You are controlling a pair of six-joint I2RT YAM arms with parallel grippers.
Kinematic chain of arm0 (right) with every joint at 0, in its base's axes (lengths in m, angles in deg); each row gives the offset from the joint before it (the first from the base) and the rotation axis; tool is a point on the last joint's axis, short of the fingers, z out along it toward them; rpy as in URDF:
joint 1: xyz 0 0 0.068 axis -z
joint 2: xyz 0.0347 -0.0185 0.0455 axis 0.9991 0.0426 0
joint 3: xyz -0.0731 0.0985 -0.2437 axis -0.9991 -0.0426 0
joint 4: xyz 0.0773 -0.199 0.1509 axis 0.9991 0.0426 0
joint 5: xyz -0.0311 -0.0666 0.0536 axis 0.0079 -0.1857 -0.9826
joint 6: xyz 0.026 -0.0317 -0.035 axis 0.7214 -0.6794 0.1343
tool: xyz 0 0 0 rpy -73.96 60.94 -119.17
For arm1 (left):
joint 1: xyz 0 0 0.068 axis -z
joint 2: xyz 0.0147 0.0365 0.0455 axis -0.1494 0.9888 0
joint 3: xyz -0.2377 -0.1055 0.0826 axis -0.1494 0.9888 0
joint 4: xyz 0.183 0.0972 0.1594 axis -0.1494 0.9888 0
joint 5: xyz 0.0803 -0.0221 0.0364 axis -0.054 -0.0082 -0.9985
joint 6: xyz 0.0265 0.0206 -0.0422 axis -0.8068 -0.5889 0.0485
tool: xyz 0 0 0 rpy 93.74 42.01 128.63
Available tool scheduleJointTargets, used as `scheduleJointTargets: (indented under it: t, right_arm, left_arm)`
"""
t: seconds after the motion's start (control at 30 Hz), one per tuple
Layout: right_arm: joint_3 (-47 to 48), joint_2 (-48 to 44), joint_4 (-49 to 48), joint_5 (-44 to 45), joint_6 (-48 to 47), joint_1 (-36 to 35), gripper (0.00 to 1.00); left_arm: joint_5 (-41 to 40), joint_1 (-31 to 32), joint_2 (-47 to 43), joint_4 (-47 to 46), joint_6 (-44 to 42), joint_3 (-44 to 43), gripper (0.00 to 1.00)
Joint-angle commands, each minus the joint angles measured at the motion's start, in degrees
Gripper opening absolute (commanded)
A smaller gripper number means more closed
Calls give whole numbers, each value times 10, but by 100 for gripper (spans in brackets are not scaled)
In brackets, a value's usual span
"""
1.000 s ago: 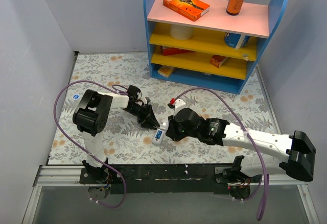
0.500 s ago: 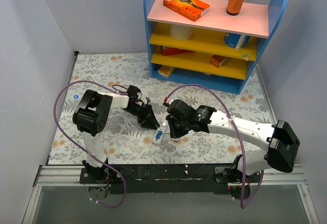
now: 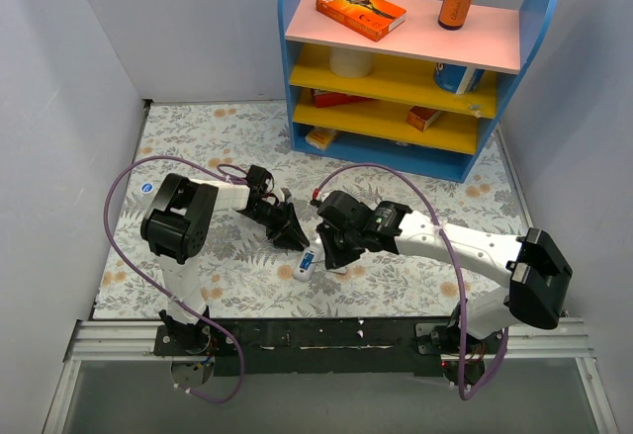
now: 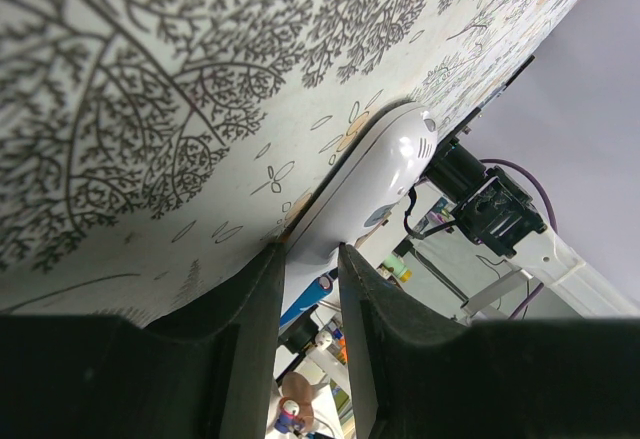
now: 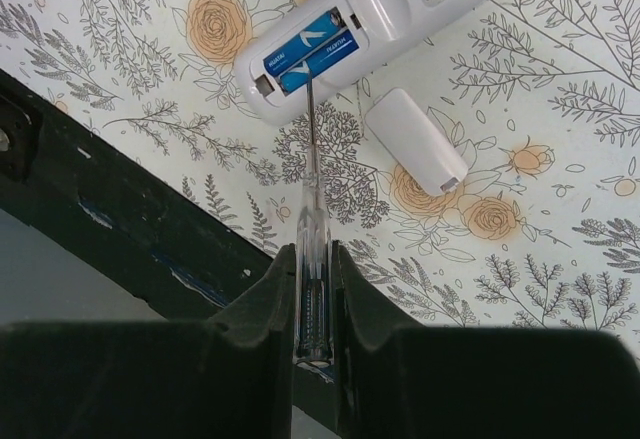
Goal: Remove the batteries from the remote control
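From the doorway, the black-and-white left arm folds at its elbow and reaches toward 3 o'clock. The left gripper (image 4: pixel 310 251) is pinched on the slim white plastic remote control (image 4: pixel 390 169). The right arm stretches toward 9 o'clock, and the right gripper (image 5: pixel 313 251) is clamped on a clear-handled thin metal screwdriver (image 5: pixel 310 209).

2 YAM arms: blk + white bodies, purple cabling.
L arm (image 3: pixel 178 218), left-centre of top view: chunky blk round joint housings, short white link, blk wrist section. R arm (image 3: pixel 465 248), lower right: long white links btwn blk motor blocks, big blk casing near right edge. Thin purple lead on each, L cable (image 3: pixel 163 158) & R cable (image 3: pixel 371 166), running to bases on blk bar (image 3: pixel 316 333) w/ silver rail (image 3: pixel 114 333) along bottom. Wrist views: left gripper (image 4: pixel 308 259) & right gripper (image 5: pixel 312 259) have matte blk moulded fingers, rounded edges.
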Motion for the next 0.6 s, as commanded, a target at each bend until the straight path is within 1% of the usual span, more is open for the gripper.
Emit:
scheduleJointTargets:
  t: [0.0, 0.17, 0.57]
  right_arm:
    - [36, 8, -2, 5, -3, 2, 1]
    - [53, 11, 15, 14, -12, 4, 1]
    - [54, 25, 24, 29, -15, 7, 1]
  left_arm:
    - [-155, 13, 39, 4, -27, 33, 30]
    - [-154, 13, 41, 5, -27, 32, 30]
    - [-156, 13, 41, 5, -26, 33, 30]
